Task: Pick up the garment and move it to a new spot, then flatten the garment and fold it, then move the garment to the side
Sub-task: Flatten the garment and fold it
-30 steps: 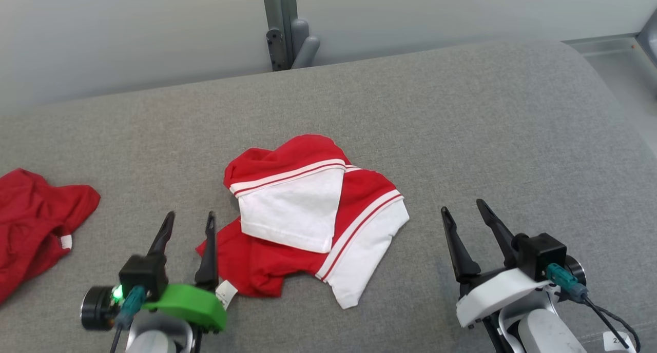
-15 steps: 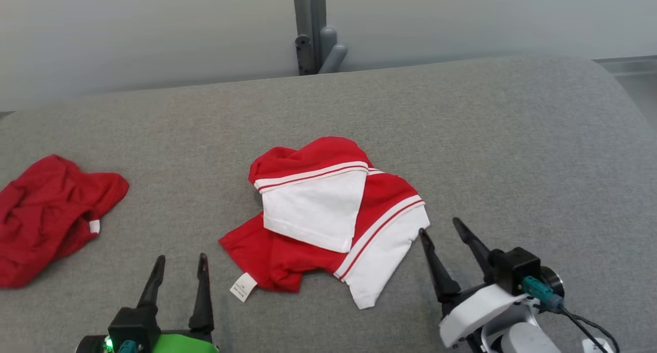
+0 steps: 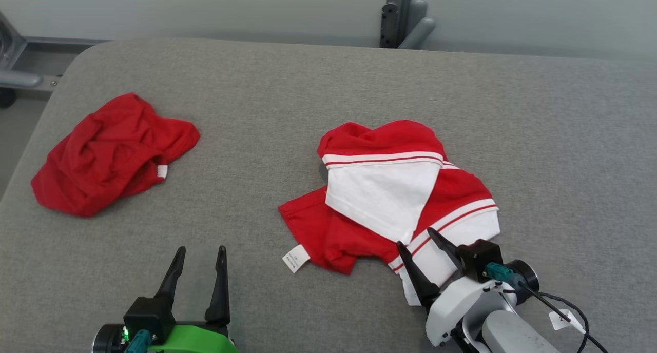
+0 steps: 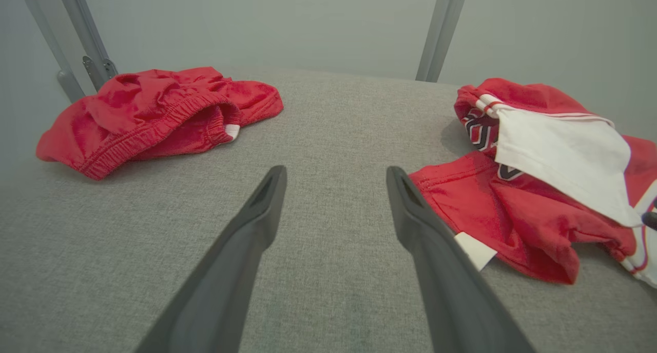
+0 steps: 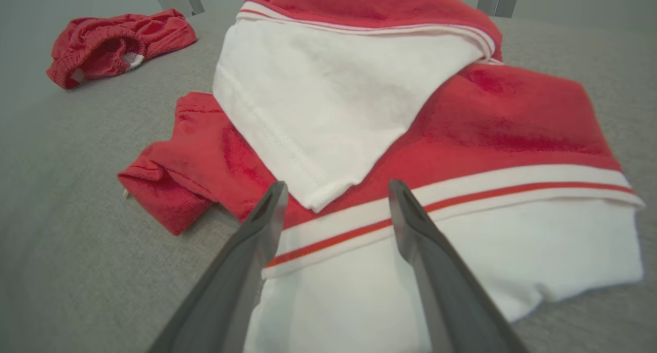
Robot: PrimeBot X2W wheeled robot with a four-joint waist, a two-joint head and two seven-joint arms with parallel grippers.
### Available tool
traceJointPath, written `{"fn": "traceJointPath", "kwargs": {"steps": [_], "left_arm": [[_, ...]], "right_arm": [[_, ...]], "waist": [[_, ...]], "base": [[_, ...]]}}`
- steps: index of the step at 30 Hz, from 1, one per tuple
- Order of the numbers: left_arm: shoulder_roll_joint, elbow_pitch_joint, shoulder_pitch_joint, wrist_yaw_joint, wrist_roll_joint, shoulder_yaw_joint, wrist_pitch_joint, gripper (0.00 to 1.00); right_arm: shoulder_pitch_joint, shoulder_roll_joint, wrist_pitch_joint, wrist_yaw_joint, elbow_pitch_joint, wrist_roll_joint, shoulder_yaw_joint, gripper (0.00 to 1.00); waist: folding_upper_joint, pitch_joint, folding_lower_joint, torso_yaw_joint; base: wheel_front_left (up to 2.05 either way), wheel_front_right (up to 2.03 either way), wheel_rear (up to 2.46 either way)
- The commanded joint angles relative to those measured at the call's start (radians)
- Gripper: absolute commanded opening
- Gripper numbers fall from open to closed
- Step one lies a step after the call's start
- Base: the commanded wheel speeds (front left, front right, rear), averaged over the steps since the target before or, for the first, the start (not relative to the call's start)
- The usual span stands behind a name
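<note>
A folded red-and-white garment (image 3: 390, 199) lies on the grey cushion, right of centre, a white tag (image 3: 296, 258) at its near left corner. My right gripper (image 3: 414, 237) is open, its fingers over the garment's near white-striped edge (image 5: 462, 189); the right wrist view shows the right gripper (image 5: 336, 184) with nothing pinched between the fingers. A crumpled plain red garment (image 3: 110, 153) lies at the far left. My left gripper (image 3: 201, 249) stands open over bare cushion between the two, also open in its own view (image 4: 336, 171).
The grey cushion (image 3: 308, 86) has a rounded far-left corner, with a metal frame (image 3: 20, 76) beyond it. A grey post (image 3: 403, 14) stands against the wall behind the far edge. Bare cushion lies right of the folded garment.
The head camera has swung left, so everything shifted right. My right gripper has come left onto the red-and-white garment's near edge. My left gripper has drawn away from that garment's left corner.
</note>
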Motion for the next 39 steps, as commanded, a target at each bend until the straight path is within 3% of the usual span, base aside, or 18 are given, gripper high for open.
{"fn": "traceJointPath", "kwargs": {"steps": [1, 14, 16, 17, 22, 25, 27, 35, 39], "left_arm": [[0.001, -0.004, -0.011, 0.006, -0.01, 0.002, 0.0, 1.0], [0.001, -0.004, -0.033, 0.015, -0.035, -0.03, 0.0, 1.0], [0.001, -0.006, -0.034, 0.016, -0.034, -0.031, 0.0, 1.0], [0.001, -0.006, -0.036, 0.015, -0.034, -0.031, 0.0, 1.0], [0.001, -0.003, -0.037, 0.017, -0.038, -0.041, 0.0, 1.0], [0.001, 0.001, -0.037, 0.017, -0.039, -0.046, 0.0, 1.0], [0.001, 0.002, -0.039, 0.016, -0.039, -0.048, 0.0, 1.0], [0.001, 0.003, -0.034, 0.017, -0.04, -0.045, 0.0, 1.0], [0.001, 0.001, -0.047, 0.009, -0.043, -0.057, 0.0, 1.0]], "right_arm": [[-0.015, 0.0, -0.003, 0.0, 0.012, 0.011, 0.004, 1.0], [-0.037, -0.003, -0.001, 0.0, 0.069, 0.046, 0.008, 0.99], [-0.037, -0.002, -0.001, 0.0, 0.052, 0.043, -0.003, 0.79], [-0.035, -0.001, -0.001, 0.0, 0.047, 0.041, -0.008, 0.75], [-0.019, 0.004, -0.001, 0.0, 0.034, 0.052, -0.02, 0.78], [-0.014, 0.005, -0.001, 0.0, 0.022, 0.056, -0.024, 0.37], [-0.017, 0.002, -0.001, 0.0, 0.01, 0.054, -0.025, 0.0], [-0.036, 0.006, -0.002, 0.0, -0.104, 0.086, -0.077, 0.0], [-0.128, -0.036, -0.002, -0.001, -0.184, 0.114, -0.127, 0.0]], "waist": [[0.0061, 0.04, 0.0, 0.066], [0.0061, 0.06, 0.0, 0.082], [0.0061, 0.063, 0.0, 0.078], [0.0061, 0.063, 0.0, 0.076], [0.0061, 0.062, 0.0, 0.071], [0.0061, 0.061, 0.0, 0.07], [0.0061, 0.062, 0.0, 0.071], [0.0061, 0.06, 0.0, 0.073], [0.0061, 0.073, 0.0, 0.074]], "base": [[0.0, 0.0, 0.0], [0.0, 0.0, 0.0], [0.0, 0.0, 0.0], [0.0, 0.0, 0.0], [0.0, 0.0, 0.0], [0.0, 0.0, 0.0], [0.0, 0.0, 0.0], [0.0, 0.0, 0.0], [0.0, 0.0, 0.0]]}}
